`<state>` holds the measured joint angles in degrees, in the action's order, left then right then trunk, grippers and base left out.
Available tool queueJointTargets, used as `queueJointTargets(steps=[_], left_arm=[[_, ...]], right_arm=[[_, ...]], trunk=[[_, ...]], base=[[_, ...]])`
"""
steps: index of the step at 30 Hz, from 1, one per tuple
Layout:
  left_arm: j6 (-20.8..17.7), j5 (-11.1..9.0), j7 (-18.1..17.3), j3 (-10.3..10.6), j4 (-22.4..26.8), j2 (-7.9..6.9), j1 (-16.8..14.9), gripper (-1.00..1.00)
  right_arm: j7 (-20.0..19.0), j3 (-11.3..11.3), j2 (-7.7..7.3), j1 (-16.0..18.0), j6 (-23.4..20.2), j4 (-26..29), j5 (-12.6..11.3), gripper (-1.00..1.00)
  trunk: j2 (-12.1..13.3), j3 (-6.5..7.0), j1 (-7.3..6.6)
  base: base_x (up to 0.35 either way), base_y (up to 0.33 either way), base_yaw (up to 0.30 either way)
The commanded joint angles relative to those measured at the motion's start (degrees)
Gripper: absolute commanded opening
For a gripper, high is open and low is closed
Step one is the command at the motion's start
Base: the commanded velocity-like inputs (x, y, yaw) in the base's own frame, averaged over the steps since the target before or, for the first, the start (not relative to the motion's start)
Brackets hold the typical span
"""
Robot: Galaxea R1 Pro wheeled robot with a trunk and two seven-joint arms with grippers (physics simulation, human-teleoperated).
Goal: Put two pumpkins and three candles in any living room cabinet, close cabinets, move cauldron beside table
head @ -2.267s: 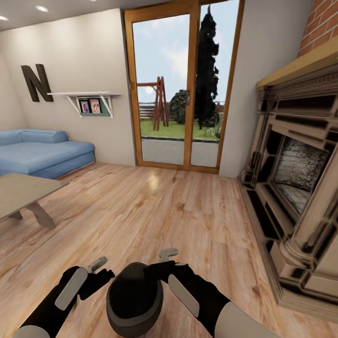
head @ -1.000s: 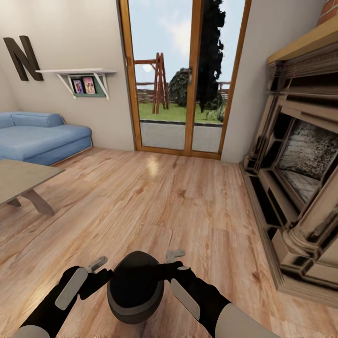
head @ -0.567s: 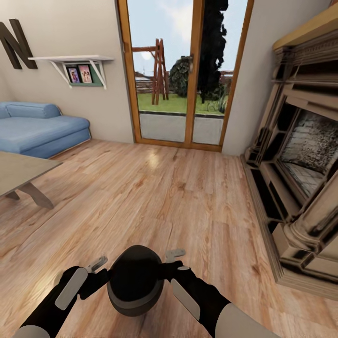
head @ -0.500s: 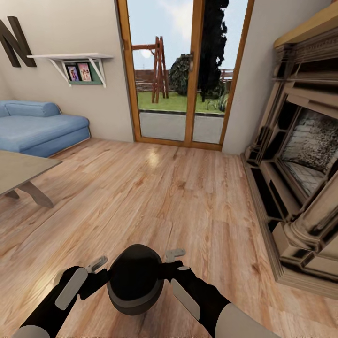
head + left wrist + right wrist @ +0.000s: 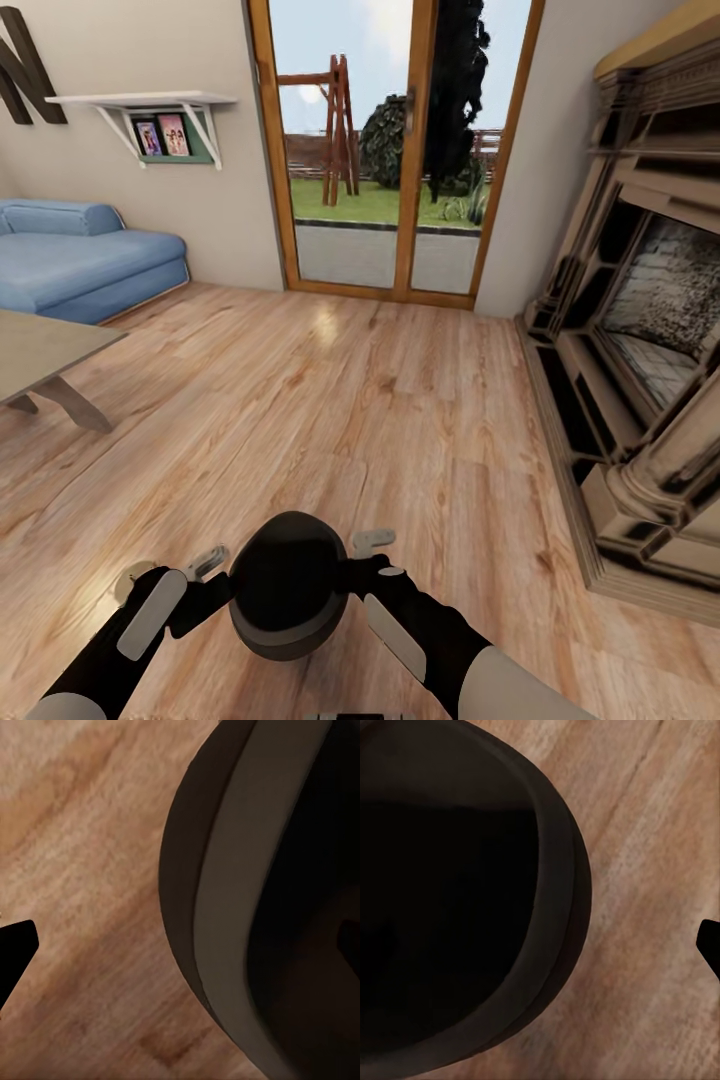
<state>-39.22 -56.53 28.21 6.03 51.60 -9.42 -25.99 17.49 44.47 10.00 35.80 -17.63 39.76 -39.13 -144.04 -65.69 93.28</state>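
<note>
Black cauldron (image 5: 288, 597) standing on the wooden floor (image 5: 400, 420) between 2 claws: the left claw (image 5: 222, 577) is at its rim on one side, the right claw (image 5: 358, 562) on the other, each wide open. Tabletop lies at far left, well apart; fireplace (image 5: 640, 350) stands at right.

The table (image 5: 45, 350) and fireplace (image 5: 640, 330) are cut off, seemingly mid-body.
</note>
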Motion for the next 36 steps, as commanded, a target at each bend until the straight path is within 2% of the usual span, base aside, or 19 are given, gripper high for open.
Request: queueJointTargets(steps=[1,3,8,10,12,14,17,27,33,36], left_arm=[[0.02,-0.60,0.57,0.23,0.08,-0.04,-0.02,1.00],[0.02,-0.60,0.58,0.29,0.08,-0.01,-0.02,1.00],[0.07,-0.60,0.53,1.11,0.08,0.15,-0.02,1.00],[0.10,-0.56,0.53,1.41,0.08,1.02,-0.02,1.00],[0.10,-0.51,0.55,1.66,0.08,1.66,-0.02,1.00],[0.11,-0.49,0.53,1.81,0.08,1.98,-0.03,1.00],[0.11,-0.43,0.54,1.87,0.13,2.14,-0.02,1.00],[0.11,-0.34,0.57,1.88,0.17,2.14,-0.08,1.00],[0.13,-0.34,0.60,1.88,0.17,2.20,-0.09,1.00],[0.12,-0.34,0.60,1.88,0.17,2.16,-0.10,1.00]], right_arm=[[0.46,0.18,0.00,0.06,0.00,0.06,-0.40,1.00],[0.40,0.19,0.00,0.06,0.14,0.06,-0.41,1.00],[0.17,0.25,0.00,0.06,0.25,0.09,-0.40,1.00],[-0.05,0.29,0.00,0.06,0.49,0.11,-0.37,1.00],[-0.68,1.16,0.00,0.06,1.04,0.10,-0.39,1.00],[-1.45,3.12,0.00,0.06,1.70,0.01,-0.41,1.00],[-1.76,4.13,0.00,0.06,2.13,-0.05,-0.42,1.00],[-2.64,4.39,0.00,0.06,2.88,-1.43,-0.38,1.00],[-3.62,4.40,0.00,0.06,5.01,-2.93,-0.42,1.00],[-3.64,4.40,0.00,0.06,5.27,-3.07,-0.49,1.00]], trunk=[[-0.04,-0.28,0.01],[-0.07,-0.72,0.06],[-0.07,-0.72,0.06],[-0.07,-0.72,0.06],[-0.07,-0.72,0.06],[-0.07,-0.72,0.06],[-0.07,-0.72,0.06],[-0.07,-0.72,0.06],[-0.15,-2.05,0.22],[-0.15,-2.05,0.22]], base=[[0.000,0.000,0.000],[0.000,0.000,0.000],[0.000,0.000,0.000],[0.000,0.000,0.000],[0.000,0.000,0.000],[0.000,0.000,0.000],[0.000,0.000,0.000],[0.000,0.000,0.000],[0.000,0.000,0.000],[0.000,0.000,0.000]])
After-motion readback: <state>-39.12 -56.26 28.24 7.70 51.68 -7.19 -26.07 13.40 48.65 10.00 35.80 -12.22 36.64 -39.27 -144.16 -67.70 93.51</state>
